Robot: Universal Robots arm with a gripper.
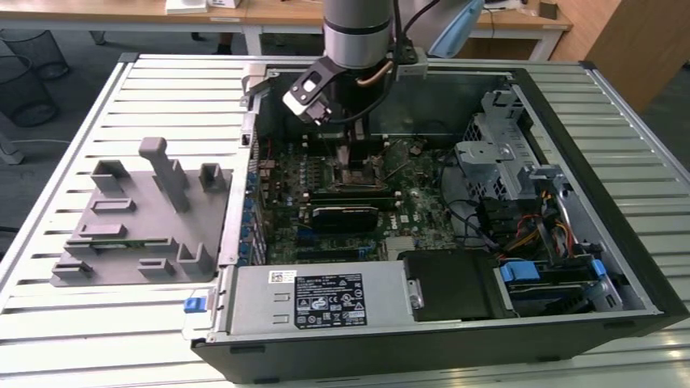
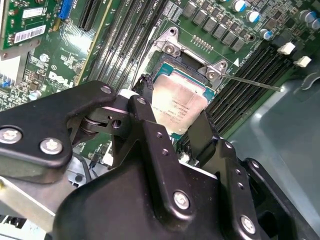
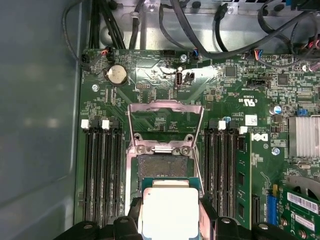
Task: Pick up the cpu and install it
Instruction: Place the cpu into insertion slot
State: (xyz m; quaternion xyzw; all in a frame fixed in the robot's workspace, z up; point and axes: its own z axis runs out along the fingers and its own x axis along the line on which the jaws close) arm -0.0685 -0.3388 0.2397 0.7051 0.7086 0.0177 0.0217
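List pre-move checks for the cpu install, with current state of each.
1. cpu held between the gripper fingers, one on each side: ok.
2. Load plate raised off the socket: ok.
3. Retention lever released and swung aside: ok.
4. Visible part of the socket bed free of loose objects: ok.
5. cpu edges parallel to the socket frame in the first wrist view: ok.
6. Corner mark and notches matched to the socket: cannot tell.
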